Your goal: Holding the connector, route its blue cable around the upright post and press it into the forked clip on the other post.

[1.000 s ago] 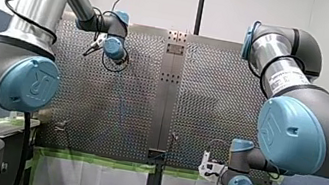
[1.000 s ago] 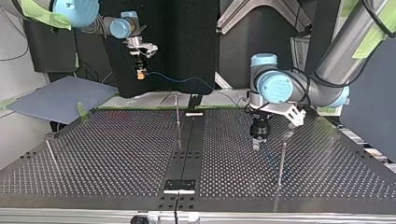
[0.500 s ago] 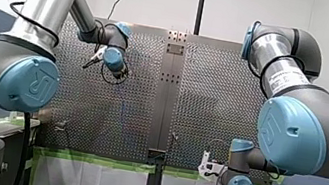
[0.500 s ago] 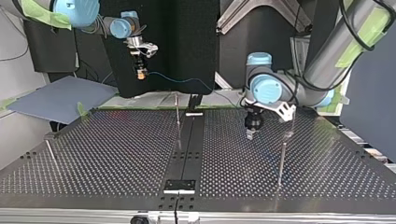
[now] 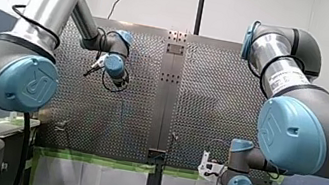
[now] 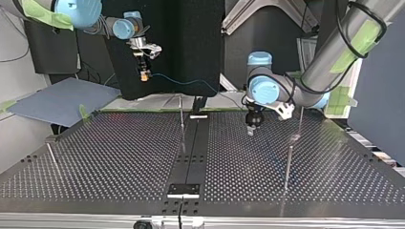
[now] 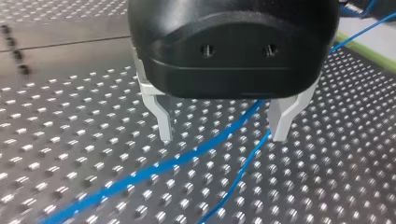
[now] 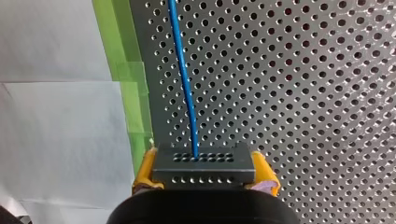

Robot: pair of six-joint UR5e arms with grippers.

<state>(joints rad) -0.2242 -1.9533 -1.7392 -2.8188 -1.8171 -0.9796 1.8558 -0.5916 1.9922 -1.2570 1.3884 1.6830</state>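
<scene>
Hanging beyond the bench's (image 6: 119, 157) edge lined with green tape (image 8: 122, 70), toward its left corner in the top view, my right pincer (image 6: 143, 71) is clamped on the connector (image 6: 143, 75). The blue cable (image 6: 191, 82) runs from it rightward along that edge, passing behind the top of a thin upright post (image 6: 182, 117) beside the bench's central strip (image 6: 191, 152). The right wrist view adds what the top view cannot: yellow pads (image 8: 145, 170) pressed on both sides of the black connector, the cable leaving its holed face straight ahead. Further right in the top view, my left pincer (image 6: 250, 130) points down between the central strip and the right edge, with a second post (image 6: 288, 164) nearer that edge. Only the left wrist view shows its metal fingers (image 7: 163, 123) standing apart and holding nothing, the cable crossing below the gap over the perforated surface.
</scene>
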